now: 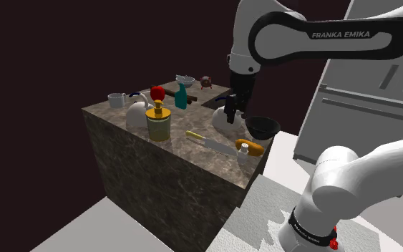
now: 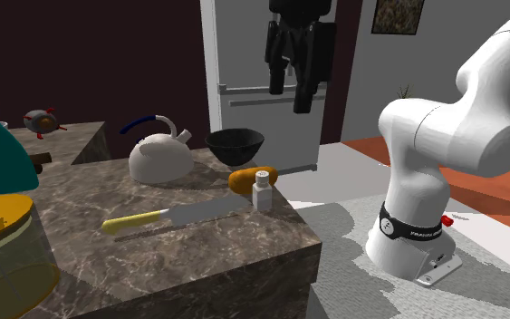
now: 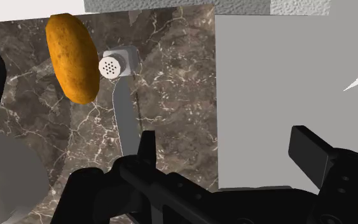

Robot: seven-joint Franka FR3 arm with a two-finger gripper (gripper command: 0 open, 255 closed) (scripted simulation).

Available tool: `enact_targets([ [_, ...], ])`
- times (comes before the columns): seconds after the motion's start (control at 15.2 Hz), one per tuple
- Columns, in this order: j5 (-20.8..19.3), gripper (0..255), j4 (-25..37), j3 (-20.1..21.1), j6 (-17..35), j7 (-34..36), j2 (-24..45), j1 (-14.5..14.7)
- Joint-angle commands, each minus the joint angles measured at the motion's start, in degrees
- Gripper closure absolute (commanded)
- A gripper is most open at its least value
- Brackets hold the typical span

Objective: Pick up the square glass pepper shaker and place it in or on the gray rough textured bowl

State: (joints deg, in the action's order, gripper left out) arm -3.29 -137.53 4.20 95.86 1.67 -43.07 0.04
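Here, black two-finger claw (image 2: 289, 91): fingers apart, empty.
Square white-capped shaker (image 2: 262, 188): upright on brown marble counter (image 2: 198, 263), second exterior view's near right corner, well below the claw, just beside orange oblong lump (image 2: 244, 178).

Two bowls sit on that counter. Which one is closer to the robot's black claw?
The black bowl beside the white kettle, near the gripper; the pale bowl sits far back by the teal bottle.

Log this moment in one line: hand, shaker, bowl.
hand: open, empty, raised over counter | shaker: upright on counter, ungrasped | dark bowl: on counter, no shaker in it | phase: pre-grasp
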Motion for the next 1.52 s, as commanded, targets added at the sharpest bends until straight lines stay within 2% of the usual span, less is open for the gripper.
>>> enact_targets([
  [0.0,0.0,0,0.0,0.0,0.0,0.0,0.0,0.0],
  [0.53,-3.58,0,-11.06,-9.58,10.74,-9.84,-0.15,-2.7],
  [1.06,-7.3,0,-17.19,-19.72,22.91,-20.02,6.48,-5.88],
  [1.45,-7.85,0,-20.33,-20.57,28.58,-20.01,9.02,-5.98],
])
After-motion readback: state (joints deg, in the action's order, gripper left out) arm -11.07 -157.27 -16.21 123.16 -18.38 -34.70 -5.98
